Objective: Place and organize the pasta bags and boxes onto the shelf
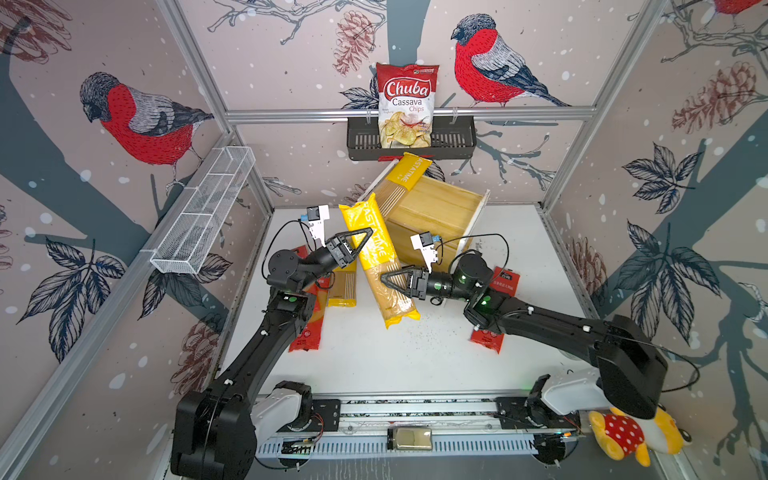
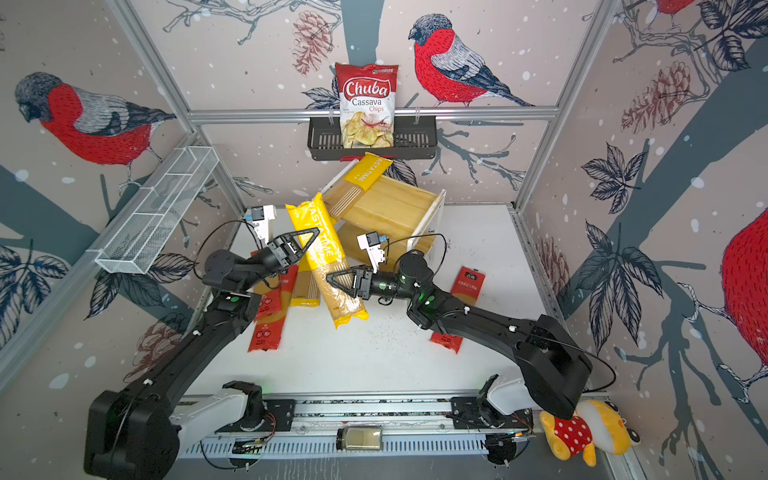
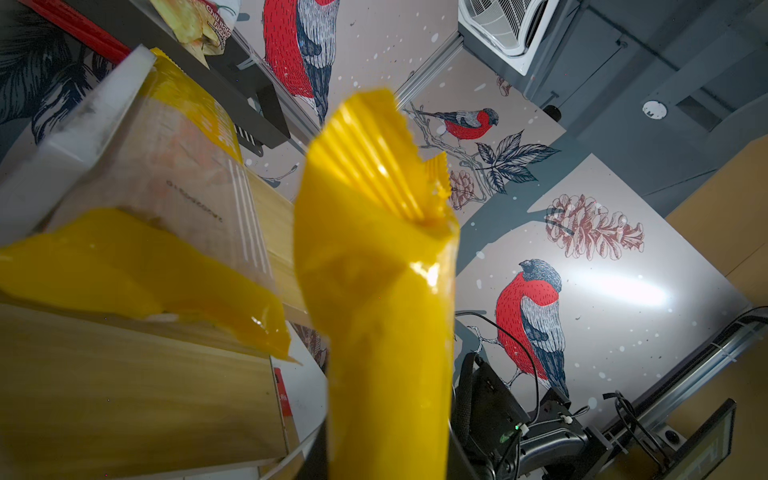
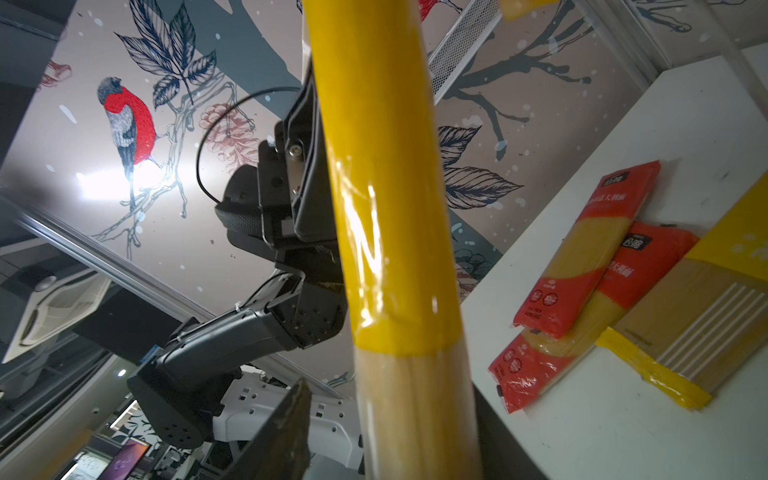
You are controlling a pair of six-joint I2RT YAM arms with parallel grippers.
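The yellow pasta bag was glossy, crinkled plastic film; the shelf boards were smooth, light wood.

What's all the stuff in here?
yellow PASTATIME spaghetti bags: three, yellow; one on the shelf, one raised mid-table, one flat on the table
flat red spaghetti packs: three, red; two overlapping at left, one at right
stepped wooden shelf: one, light wood, back of table
red-and-white Chuba chips bag: one, in the black slotted basket on the back wall
white wire mesh tray: one, left wall
yellow-and-red plush toy: one, front right corner
white table: one
left arm: black, jaws shut on the raised bag
right arm: black, jaws open around that bag
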